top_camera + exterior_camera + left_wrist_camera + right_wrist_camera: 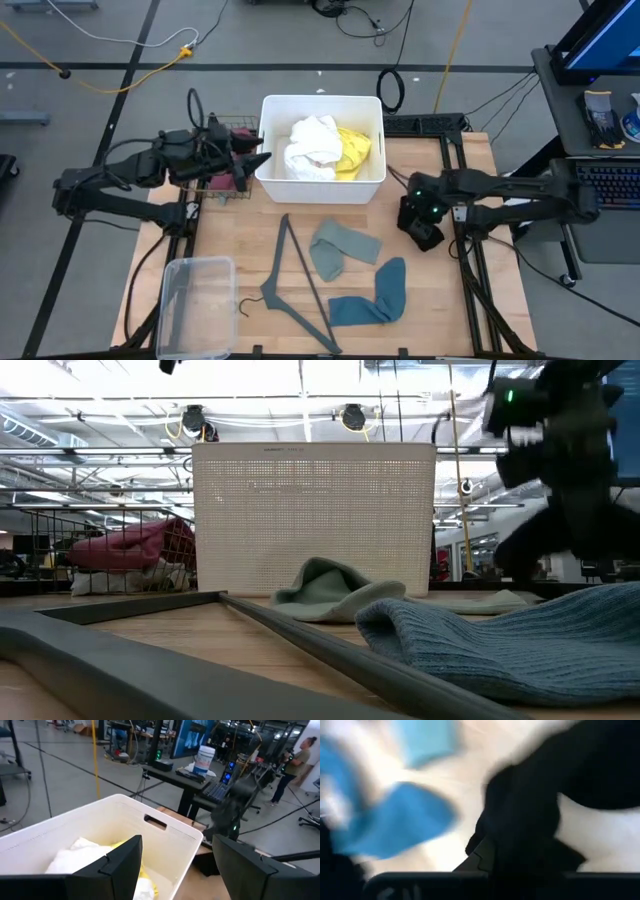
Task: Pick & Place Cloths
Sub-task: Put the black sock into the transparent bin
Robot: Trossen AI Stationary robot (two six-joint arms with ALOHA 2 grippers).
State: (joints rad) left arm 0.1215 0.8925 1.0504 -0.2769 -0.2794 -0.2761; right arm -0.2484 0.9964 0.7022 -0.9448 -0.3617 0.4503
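Observation:
A white bin (pixel 372 186) at the table's far middle holds a white cloth (pixel 312 148) and a yellow cloth (pixel 354 152). My left gripper (pixel 255 160) stands open, level, at the bin's left rim (pixel 165 827), with nothing between its fingers. A sage-green cloth (pixel 340 248) and a teal cloth (pixel 375 298) lie flat on the wood in front of the bin. At the table's right edge my right gripper (pixel 425 235) slants down, shut on a black cloth (pixel 545 805). A maroon cloth (pixel 130 545) lies in a wire basket (pixel 232 128) left of the bin. My right gripper is shut on the black cloth, which bunches dark right in front of its fingers (pixel 520 835). Blur hides which part it has and how many layers. The fingers slant down from the table's right side. Whether the cloth hangs clear of the wood, I cannot tell.
A thin grey clothes hanger (pixel 300 285) lies on the wood left of the sage-green cloth. A clear plastic tub (pixel 195 300) sits at the near left corner. Beyond the table's right edge stands a desk with a keyboard (pixel 605 185). A person (pixel 300 757) stands far off in the room.

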